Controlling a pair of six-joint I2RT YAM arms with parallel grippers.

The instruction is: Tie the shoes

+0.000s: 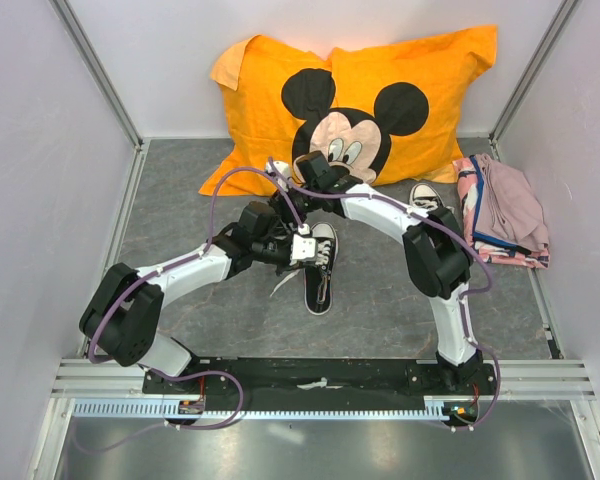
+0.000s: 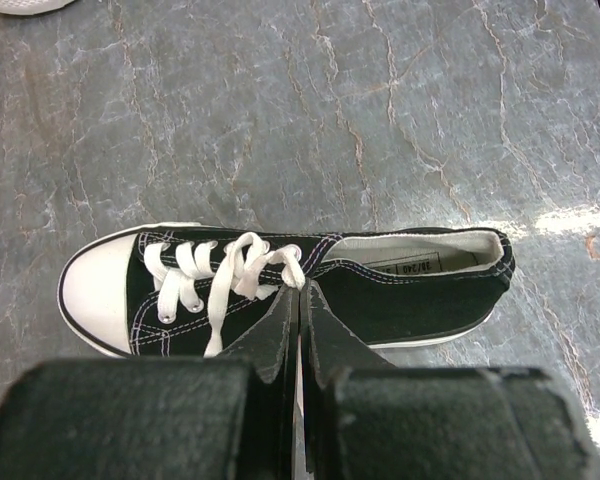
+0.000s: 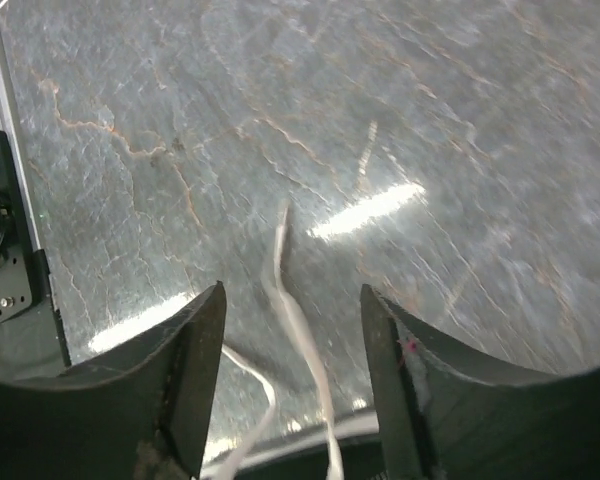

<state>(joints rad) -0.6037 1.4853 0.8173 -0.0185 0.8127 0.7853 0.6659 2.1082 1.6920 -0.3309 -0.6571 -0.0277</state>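
One black sneaker (image 1: 320, 272) with a white toe cap lies on its sole mid-table; the left wrist view shows it side-on (image 2: 410, 300), toe to the left. My left gripper (image 2: 302, 288) is above its side, shut, with its tips pinching a white lace (image 2: 242, 268) at the top eyelets; it also shows in the top view (image 1: 304, 250). My right gripper (image 3: 292, 292) is open and empty, hovering over one loose lace end (image 3: 290, 300) on the floor, with another still in the air between its fingers; in the top view (image 1: 292, 212) it is crowded among the arms. The second sneaker (image 1: 427, 195) is partly hidden behind the right arm.
An orange Mickey Mouse pillow (image 1: 350, 95) leans on the back wall. Folded pink cloth (image 1: 502, 212) lies at the right wall. The black base rail (image 1: 320, 375) runs along the near edge, and part of it shows in the right wrist view (image 3: 5, 270).
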